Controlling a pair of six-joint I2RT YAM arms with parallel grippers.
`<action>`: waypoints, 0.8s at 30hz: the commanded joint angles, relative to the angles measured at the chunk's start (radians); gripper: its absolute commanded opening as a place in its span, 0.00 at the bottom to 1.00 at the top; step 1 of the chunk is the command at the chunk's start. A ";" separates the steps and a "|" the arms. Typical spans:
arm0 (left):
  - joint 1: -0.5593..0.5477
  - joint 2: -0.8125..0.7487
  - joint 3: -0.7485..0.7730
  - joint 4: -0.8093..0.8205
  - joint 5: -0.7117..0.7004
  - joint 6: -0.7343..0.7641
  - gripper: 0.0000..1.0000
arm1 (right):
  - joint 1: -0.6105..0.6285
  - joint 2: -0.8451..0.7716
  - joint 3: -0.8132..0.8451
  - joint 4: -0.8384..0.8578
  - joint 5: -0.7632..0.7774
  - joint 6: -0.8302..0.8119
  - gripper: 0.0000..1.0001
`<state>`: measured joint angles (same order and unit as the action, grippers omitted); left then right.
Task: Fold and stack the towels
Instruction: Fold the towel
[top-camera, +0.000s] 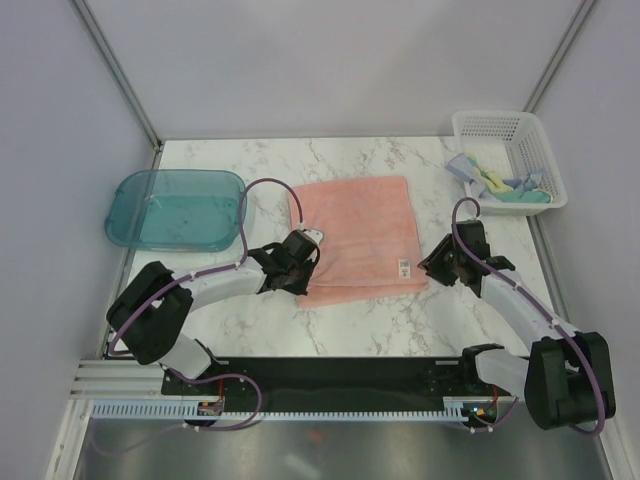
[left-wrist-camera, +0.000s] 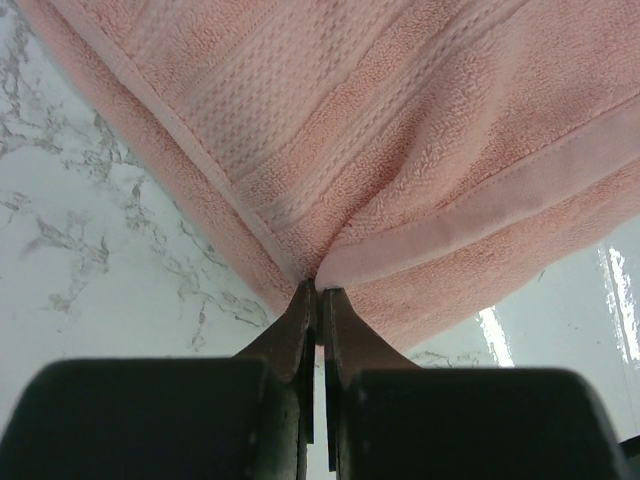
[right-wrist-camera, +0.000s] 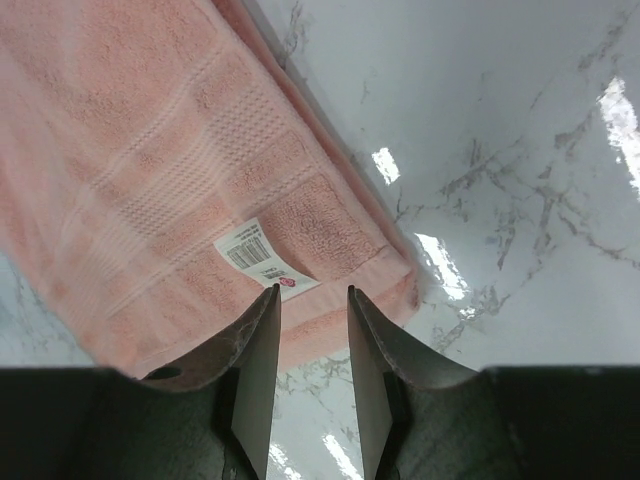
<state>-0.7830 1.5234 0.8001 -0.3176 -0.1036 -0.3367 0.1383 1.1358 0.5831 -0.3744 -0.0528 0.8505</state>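
Note:
The salmon-pink towel (top-camera: 355, 235) lies folded flat on the marble table, its white tag (top-camera: 405, 268) at the near right corner. My left gripper (top-camera: 298, 268) is shut on the towel's near left corner; in the left wrist view the cloth (left-wrist-camera: 400, 140) bunches at the closed fingertips (left-wrist-camera: 318, 290). My right gripper (top-camera: 438, 268) is open and empty just off the towel's near right corner; in the right wrist view its fingers (right-wrist-camera: 312, 292) hover over the hem by the tag (right-wrist-camera: 262, 258). The pale yellow towel (top-camera: 492, 180) and the light blue towel (top-camera: 525, 190) lie crumpled in the white mesh basket (top-camera: 508, 128).
A translucent teal tray (top-camera: 178, 208) stands at the left of the table, close to my left arm. The white basket sits at the back right corner. Grey walls close in the table on the left, back and right.

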 joint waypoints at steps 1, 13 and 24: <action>-0.010 0.004 -0.009 0.032 -0.021 -0.035 0.02 | 0.032 0.005 -0.026 0.018 -0.005 0.099 0.41; -0.019 0.004 -0.009 0.034 -0.024 -0.028 0.02 | 0.047 0.039 -0.134 0.127 0.085 0.186 0.41; -0.022 0.003 -0.006 0.034 -0.027 -0.028 0.02 | 0.047 0.018 -0.121 0.109 0.110 0.208 0.37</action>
<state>-0.7944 1.5253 0.7982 -0.3077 -0.1043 -0.3367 0.1841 1.1744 0.4595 -0.2695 0.0227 1.0340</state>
